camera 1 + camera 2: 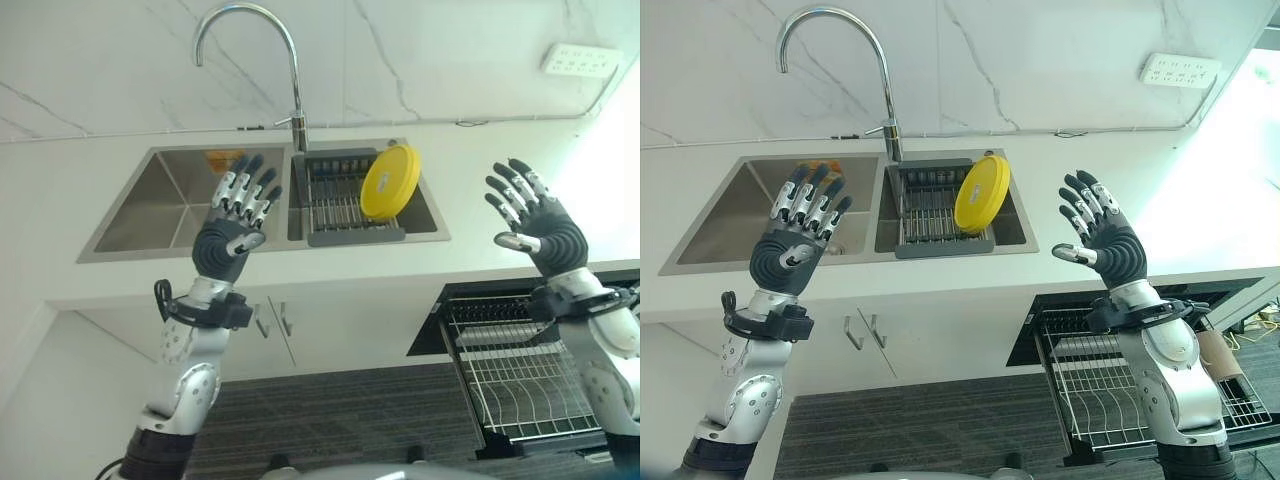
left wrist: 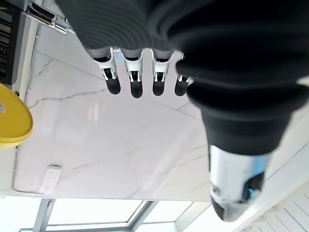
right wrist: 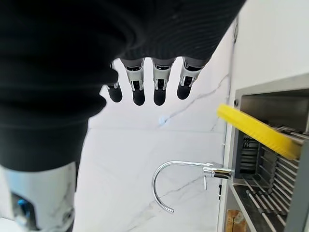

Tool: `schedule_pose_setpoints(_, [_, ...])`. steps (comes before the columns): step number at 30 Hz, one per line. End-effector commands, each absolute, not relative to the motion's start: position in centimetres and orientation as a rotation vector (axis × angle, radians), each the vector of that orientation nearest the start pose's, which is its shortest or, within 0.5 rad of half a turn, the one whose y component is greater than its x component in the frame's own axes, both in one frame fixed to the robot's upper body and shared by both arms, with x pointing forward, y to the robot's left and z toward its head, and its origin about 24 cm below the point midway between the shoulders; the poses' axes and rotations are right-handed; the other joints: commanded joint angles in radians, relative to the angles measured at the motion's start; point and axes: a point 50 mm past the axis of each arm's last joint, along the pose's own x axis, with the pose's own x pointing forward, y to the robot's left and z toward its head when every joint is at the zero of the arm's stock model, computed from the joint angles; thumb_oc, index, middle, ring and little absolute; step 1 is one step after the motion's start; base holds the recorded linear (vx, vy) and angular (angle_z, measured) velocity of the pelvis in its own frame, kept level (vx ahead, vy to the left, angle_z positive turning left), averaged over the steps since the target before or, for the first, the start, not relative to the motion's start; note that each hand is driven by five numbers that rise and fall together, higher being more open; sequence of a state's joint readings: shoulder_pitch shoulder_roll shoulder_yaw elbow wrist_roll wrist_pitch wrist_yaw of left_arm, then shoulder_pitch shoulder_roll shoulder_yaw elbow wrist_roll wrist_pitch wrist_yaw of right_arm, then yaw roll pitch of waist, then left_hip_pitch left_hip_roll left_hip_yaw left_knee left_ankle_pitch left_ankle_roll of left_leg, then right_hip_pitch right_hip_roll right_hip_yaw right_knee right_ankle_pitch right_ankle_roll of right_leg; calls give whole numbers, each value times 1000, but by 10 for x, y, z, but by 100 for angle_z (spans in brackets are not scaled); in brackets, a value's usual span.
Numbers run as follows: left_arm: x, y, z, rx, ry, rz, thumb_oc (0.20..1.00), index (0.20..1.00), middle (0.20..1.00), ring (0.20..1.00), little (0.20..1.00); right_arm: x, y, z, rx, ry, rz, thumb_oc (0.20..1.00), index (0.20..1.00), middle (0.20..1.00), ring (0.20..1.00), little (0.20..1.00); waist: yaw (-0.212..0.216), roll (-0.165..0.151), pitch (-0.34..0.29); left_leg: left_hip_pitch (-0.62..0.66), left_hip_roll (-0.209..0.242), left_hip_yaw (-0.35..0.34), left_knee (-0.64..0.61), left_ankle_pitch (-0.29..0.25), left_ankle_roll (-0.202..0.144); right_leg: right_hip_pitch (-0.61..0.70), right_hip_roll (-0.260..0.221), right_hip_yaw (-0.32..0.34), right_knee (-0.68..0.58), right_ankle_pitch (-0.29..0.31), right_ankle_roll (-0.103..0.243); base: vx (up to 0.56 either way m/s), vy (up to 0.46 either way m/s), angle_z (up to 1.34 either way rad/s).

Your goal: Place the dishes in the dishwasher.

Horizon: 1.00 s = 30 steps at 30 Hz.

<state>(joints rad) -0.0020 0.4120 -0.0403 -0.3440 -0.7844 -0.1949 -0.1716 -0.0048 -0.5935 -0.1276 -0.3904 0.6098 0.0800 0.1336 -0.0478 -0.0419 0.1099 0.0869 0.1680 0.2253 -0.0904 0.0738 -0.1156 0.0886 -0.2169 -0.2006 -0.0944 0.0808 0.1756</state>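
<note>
A yellow plate (image 1: 389, 181) leans on edge in a dark drying rack (image 1: 345, 205) inside the right basin of the steel sink (image 1: 150, 205); the plate also shows as a yellow disc (image 2: 13, 118) and an edge (image 3: 258, 131). My left hand (image 1: 235, 235) is raised in front of the sink's left basin, fingers straight and empty. Off to the right, over the counter's front edge, my right hand (image 1: 540, 225) is held up open and empty, above the pulled-out dishwasher rack (image 1: 515, 370). Neither hand touches the plate.
A tall curved tap (image 1: 270, 60) stands behind the sink. A white power strip (image 1: 580, 60) is on the marble wall at the upper right. White cabinet doors with handles (image 1: 272, 320) sit under the counter. Grey floor lies below.
</note>
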Motion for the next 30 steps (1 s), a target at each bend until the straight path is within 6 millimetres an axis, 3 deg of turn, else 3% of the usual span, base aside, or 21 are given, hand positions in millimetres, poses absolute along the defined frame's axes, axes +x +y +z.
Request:
schedule_pose_setpoints(1, [237, 186, 173, -289, -602, -405, 1000, 1000, 1000, 1000, 1000, 249, -228, 196, -45, -454, 206, 1000, 1000, 1000, 1000, 1000, 12, 7, -11, 50, 23, -13, 3, -76, 23, 6, -4, -40, 7, 0, -6, 0, 0, 0])
schedule_pose_setpoints(7, [244, 180, 174, -282, -590, -437, 1000, 1000, 1000, 1000, 1000, 274, -239, 196, -33, -397, 154, 1000, 1000, 1000, 1000, 1000, 43, 2, -16, 52, 27, -28, 3, -76, 18, 20, -5, -66, 7, -6, -8, 0, -16, 4])
schedule_pose_setpoints(16, [254, 174, 171, -269, -534, -490, 1000, 1000, 1000, 1000, 1000, 326, -246, 190, 21, -212, 102, 1000, 1000, 1000, 1000, 1000, 108, -5, -31, 46, 32, -61, 3, -69, 6, 42, -4, -117, 7, -19, -18, 14, -35, 12])
schedule_pose_setpoints(22, [258, 174, 169, -264, -504, -512, 1000, 1000, 1000, 1000, 1000, 349, -281, 200, 38, -129, -25, 1000, 1000, 1000, 1000, 1000, 151, -4, -39, 41, 33, -82, 3, -61, -4, 54, -6, -149, 7, -23, -20, 10, -13, 15])
schedule_pose_setpoints(30, [260, 175, 169, -258, -478, -520, 1000, 1000, 1000, 1000, 1000, 361, -319, 208, 59, -43, -204, 1000, 1000, 1000, 1000, 1000, 188, 3, -43, 36, 27, -110, 3, -56, -10, 68, -6, -174, 7, -29, -25, 18, -1, 11])
